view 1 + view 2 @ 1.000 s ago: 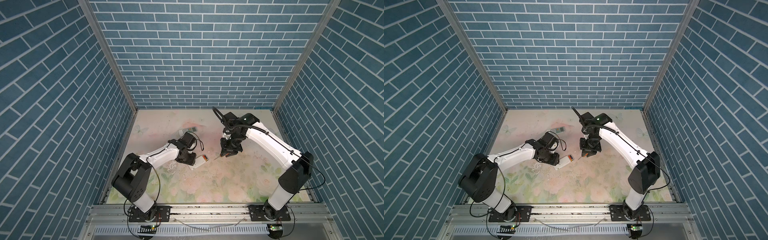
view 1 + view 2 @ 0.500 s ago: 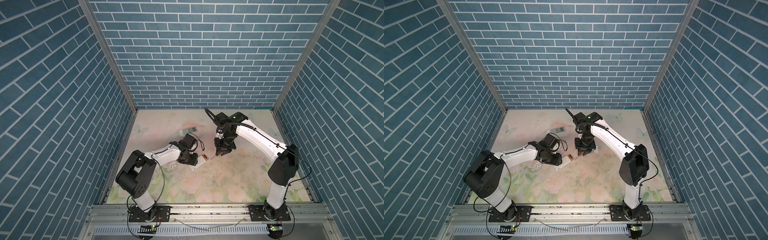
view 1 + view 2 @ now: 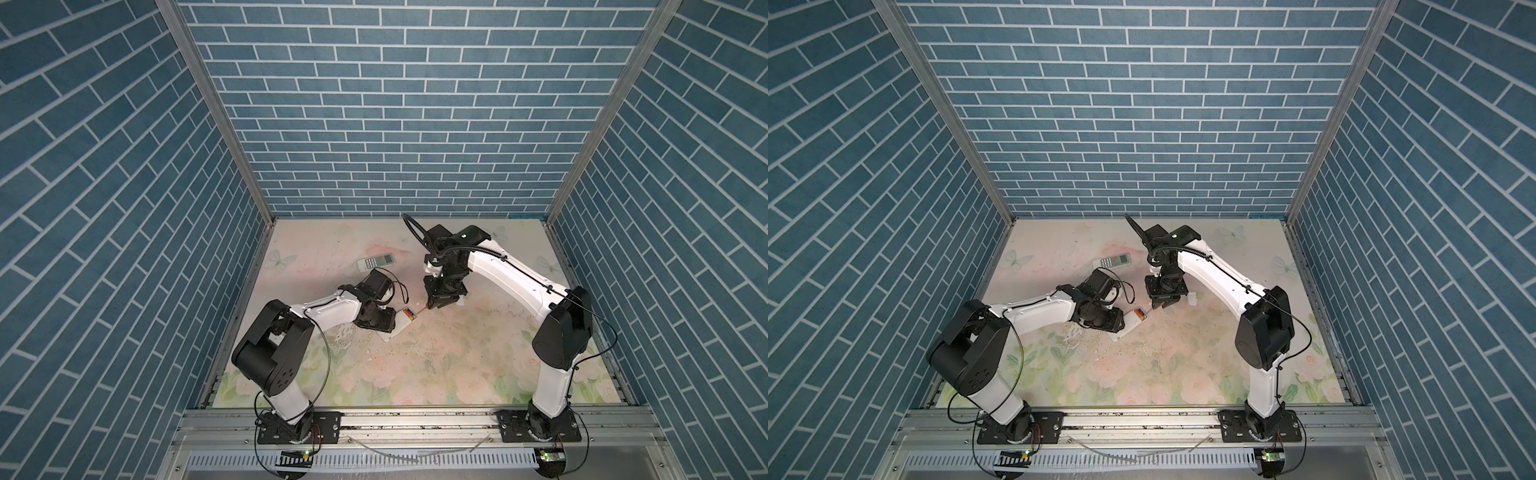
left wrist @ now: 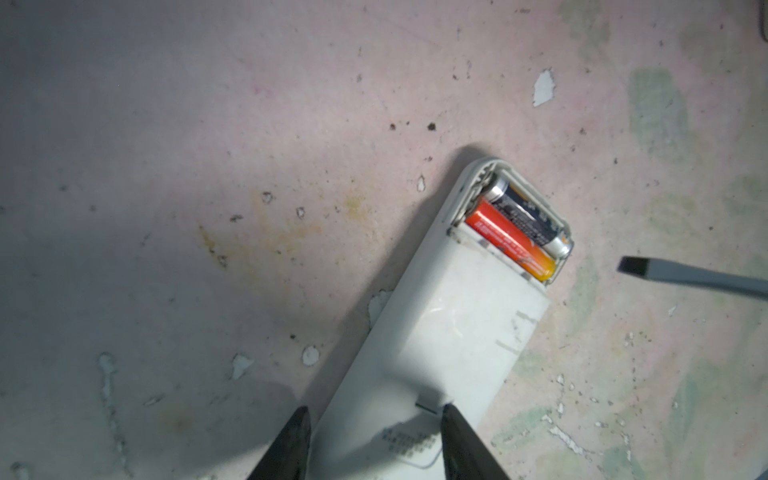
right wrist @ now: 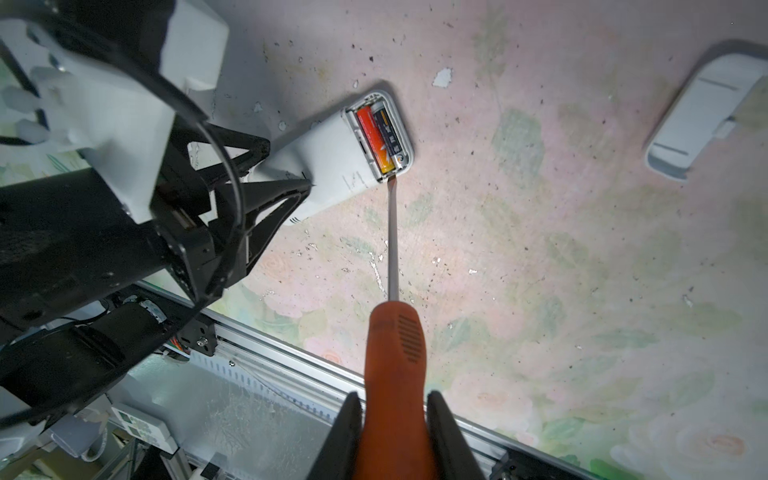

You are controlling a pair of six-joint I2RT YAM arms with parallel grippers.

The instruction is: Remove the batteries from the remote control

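From where I stand, the remote control [image 3: 400, 329] lies face down on the floral mat [image 3: 457, 365], mid-table, w/ its battery bay open at the end toward the R arm. The batteries [image 4: 534, 230] sit in that bay side by side: an orange battery [image 4: 509, 245] on the inner side, a black battery [image 4: 519, 212] against the end wall. The L gripper [image 4: 374, 428] is down over the remote's other end w/ jaws parted. One finger [image 4: 297, 436] is just off the remote's edge, the other is over its back (can't tell if it's truly pinching or only pressing). The R gripper [image 5: 392, 419] is clenched on the orange handle of a screwdriver [image 5: 395, 365], shaft aimed at the bay. Blade tip [image 4: 631, 266] is just beside the bay's corner nearest the orange cell. The L wrist view shows a small gap there, so no contact. A loose white cover [image 5: 702, 112] lies apart on the mat, and a 2nd remote [image 3: 376, 261] rests face up nearer the back wall.
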